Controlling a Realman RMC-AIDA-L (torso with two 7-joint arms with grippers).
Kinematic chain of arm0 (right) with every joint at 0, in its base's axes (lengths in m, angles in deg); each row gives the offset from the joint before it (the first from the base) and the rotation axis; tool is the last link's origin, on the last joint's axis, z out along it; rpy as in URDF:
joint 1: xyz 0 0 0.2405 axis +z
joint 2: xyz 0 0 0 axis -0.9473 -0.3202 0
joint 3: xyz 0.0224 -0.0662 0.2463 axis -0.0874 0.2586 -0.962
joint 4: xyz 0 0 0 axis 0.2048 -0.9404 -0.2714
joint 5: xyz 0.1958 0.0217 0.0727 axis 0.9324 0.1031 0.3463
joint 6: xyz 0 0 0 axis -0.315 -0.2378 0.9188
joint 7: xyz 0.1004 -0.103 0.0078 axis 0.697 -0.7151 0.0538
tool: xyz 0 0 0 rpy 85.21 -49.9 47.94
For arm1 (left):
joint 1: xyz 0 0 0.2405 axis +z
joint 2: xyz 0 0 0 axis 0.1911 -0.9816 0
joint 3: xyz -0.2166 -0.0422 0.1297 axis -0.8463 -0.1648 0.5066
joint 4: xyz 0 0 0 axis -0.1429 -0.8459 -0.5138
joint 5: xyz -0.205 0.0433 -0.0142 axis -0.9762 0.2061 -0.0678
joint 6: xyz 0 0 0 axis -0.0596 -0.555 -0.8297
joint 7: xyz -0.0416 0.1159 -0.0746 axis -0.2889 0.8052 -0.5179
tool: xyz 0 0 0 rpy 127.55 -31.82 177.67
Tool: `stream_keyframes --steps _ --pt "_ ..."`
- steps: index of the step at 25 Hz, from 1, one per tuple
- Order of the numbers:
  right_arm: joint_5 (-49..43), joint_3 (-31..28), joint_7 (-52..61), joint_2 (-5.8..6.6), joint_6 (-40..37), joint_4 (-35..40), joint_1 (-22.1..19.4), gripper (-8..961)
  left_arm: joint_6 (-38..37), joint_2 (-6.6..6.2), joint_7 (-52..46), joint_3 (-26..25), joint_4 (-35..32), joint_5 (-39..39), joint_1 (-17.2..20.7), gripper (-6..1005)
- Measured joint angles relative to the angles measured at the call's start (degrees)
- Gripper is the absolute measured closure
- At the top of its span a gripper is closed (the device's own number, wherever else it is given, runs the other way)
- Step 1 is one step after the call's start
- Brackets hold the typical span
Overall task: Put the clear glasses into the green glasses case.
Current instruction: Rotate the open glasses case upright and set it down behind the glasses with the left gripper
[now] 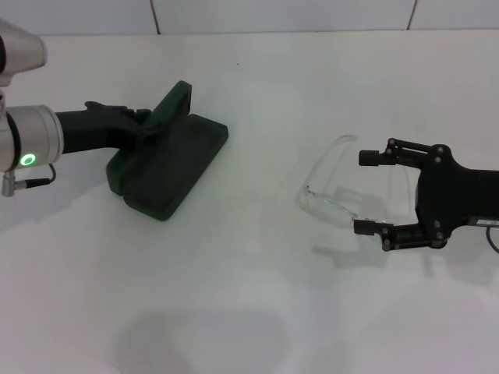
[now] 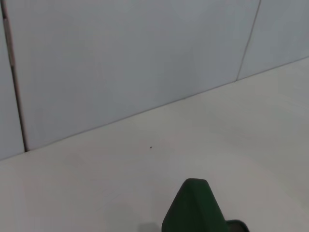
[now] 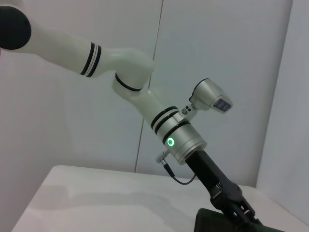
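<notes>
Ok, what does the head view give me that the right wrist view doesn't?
Head view only: the clear glasses on the table, below the open fingers of the right end effector, and the green case's raised lid. Right wrist view only: the left arm's upper links against the wall. Both: the left end effector at the case.

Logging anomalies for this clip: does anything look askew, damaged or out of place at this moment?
Nothing stands out. The green glasses case sits on the table with its lid raised, the left gripper at the lid. The clear glasses lie intact below the open fingers of the right gripper. No spill or damage shows.
</notes>
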Motion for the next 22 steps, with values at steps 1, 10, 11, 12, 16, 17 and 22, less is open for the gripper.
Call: stream_keyframes --steps 1,10,11,12,16,17,22 --pt "0.0 0.0 -0.1 0.0 0.0 0.0 0.0 107 0.1 0.0 -0.2 0.0 0.0 0.1 0.0 531" --pt "0.0 0.0 -1.0 -0.14 -0.1 0.2 -0.6 108 0.2 -0.11 1.6 0.2 -0.5 0.3 -0.8 751" --pt "0.0 0.0 -1.2 -0.18 -0.1 0.2 -0.7 108 0.1 -0.11 3.1 0.2 -0.5 0.3 -1.4 756" --pt "0.0 0.0 -1.3 -0.26 -0.3 0.3 -0.8 108 -0.1 -0.06 4.6 0.4 -0.6 0.2 -2.0 760" --pt "0.0 0.0 -2.5 -0.76 -1.5 0.3 -1.7 108 -0.3 -0.08 8.6 1.8 -0.4 0.1 -5.1 779" --pt "0.0 0.0 -3.0 -0.97 -1.7 0.3 -2.1 108 -0.3 -0.11 9.4 2.3 -0.2 0.1 -6.1 784" --pt "-0.4 0.1 -4.8 -1.9 -1.8 0.3 -3.6 108 -0.3 -0.45 12.1 8.0 0.8 1.4 -10.9 793"
